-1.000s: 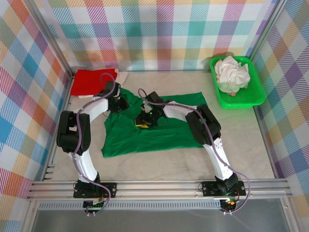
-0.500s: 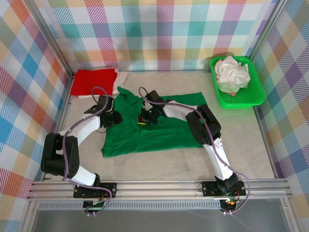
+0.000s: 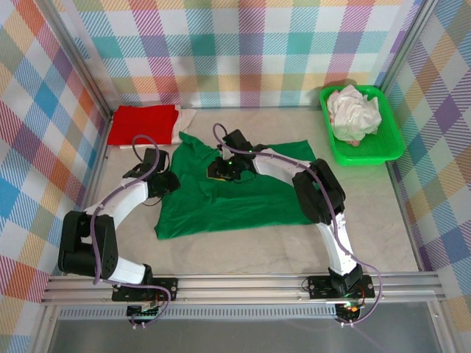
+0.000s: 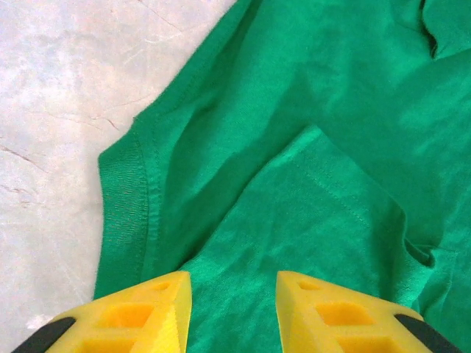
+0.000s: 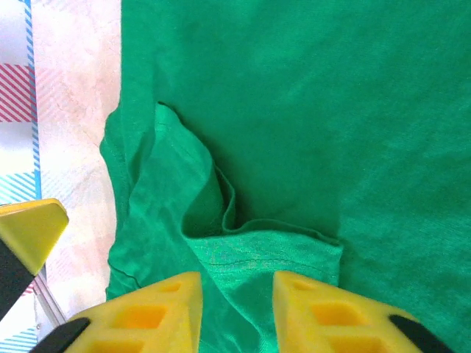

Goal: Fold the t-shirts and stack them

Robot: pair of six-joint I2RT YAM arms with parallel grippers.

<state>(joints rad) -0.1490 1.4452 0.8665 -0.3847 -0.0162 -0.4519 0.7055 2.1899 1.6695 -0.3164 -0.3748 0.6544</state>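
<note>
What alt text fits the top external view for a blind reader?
A dark green t-shirt lies spread on the table, the left gripper at its left edge, the right gripper over its far half. A red t-shirt lies far left; a green tray far right holds a white t-shirt.

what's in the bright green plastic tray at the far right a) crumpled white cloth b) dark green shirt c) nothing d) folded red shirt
a, a crumpled white cotton cloth sits bunched inside the bright green plastic tray, covering most of its floor.
</note>
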